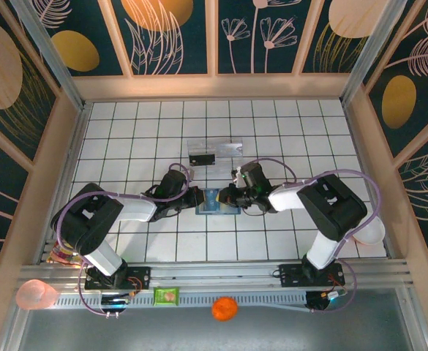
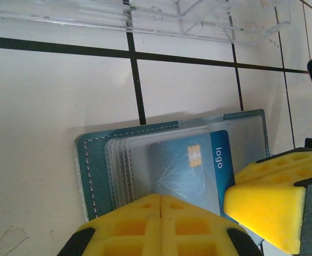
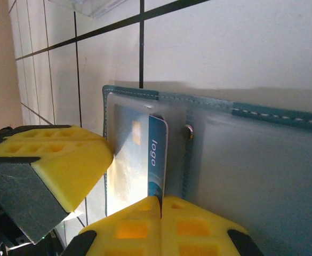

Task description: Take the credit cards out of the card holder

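Left pincer point(image 2: 160, 205), open teal holder point(image 2: 92, 170) (blue card point(image 2: 188, 170))

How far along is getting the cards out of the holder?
Done: the card holder lies open flat. In hand: left hand and right hand, both shut, meet at it, the right beside the blue card. Left: that card sits in its sleeve, not yet out.

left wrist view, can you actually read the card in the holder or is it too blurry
Left wrist: the blue card is sharp, its "logo" print readable just outside the cloudy sleeve of the card holder. Right wrist: same card, the part away from the print looks washed pale. Top external: even light, holder too small for print.
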